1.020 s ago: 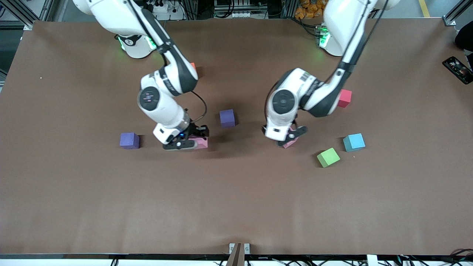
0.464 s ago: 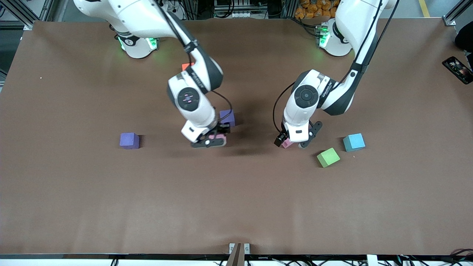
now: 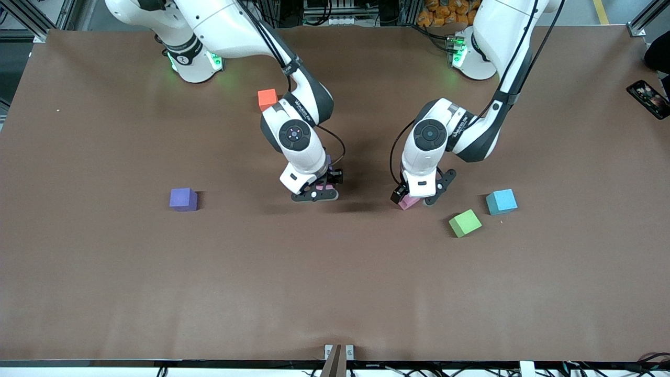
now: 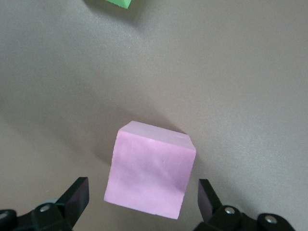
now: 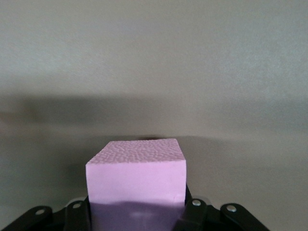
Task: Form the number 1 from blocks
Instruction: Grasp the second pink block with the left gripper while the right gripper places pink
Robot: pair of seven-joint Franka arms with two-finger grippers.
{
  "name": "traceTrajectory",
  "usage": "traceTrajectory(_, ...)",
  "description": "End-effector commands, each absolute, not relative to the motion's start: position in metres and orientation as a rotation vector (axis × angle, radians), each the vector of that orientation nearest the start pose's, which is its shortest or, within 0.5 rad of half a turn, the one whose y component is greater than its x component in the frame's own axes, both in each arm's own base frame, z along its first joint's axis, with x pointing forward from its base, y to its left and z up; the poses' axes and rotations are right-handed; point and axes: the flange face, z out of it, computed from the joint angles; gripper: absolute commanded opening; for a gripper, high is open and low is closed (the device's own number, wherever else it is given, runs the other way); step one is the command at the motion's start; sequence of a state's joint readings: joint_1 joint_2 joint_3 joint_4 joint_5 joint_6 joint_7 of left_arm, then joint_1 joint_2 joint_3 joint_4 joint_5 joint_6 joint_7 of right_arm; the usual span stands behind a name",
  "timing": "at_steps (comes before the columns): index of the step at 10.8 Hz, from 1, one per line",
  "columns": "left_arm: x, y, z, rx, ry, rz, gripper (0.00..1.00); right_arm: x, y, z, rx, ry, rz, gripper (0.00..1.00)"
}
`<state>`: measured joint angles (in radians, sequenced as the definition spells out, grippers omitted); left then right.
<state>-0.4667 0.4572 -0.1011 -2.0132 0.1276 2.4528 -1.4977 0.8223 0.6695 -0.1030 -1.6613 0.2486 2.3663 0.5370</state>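
The right gripper [image 3: 315, 191] is clamped on a light pink matte foam cube [image 5: 136, 175], held level above the brown table [image 3: 335, 283] near its middle. The left gripper [image 3: 417, 197] stands with its jaws wide apart, straddling a second light pink foam cube [image 4: 150, 175] – neither finger [image 4: 74, 198] touching it. That cube rests flat on the table, turned slightly askew; a cube has no long axis

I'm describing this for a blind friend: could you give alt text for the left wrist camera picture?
A light pink matte foam cube sits on the brown table between the open black fingers of the left gripper, neither finger touching it. A corner of a green foam cube shows at the picture's edge.
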Motion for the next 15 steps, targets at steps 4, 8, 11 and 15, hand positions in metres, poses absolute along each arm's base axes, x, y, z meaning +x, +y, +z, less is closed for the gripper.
traceTrajectory(4, 0.521, -0.316, 0.203, -2.899, -1.129, -0.118, 1.0, 0.488, 0.47, 0.207, -3.057, -0.068, 0.071, 0.59)
traceTrajectory(8, 0.52, -0.321, 0.201, -2.916, -1.122, -0.127, 1.0, 0.52, 0.427, 0.254, -3.022, 0.027, 0.026, 1.0)
traceTrajectory(11, 0.516, -0.323, 0.199, -2.937, -1.048, -0.117, 0.0, 0.562, 0.347, 0.304, -2.991, 0.153, -0.005, 1.0)
traceTrajectory(15, 0.496, -0.356, 0.23, -2.978, -0.98, -0.111, 0.0, 0.611, 0.204, 0.317, -3.008, 0.244, 0.106, 1.0)
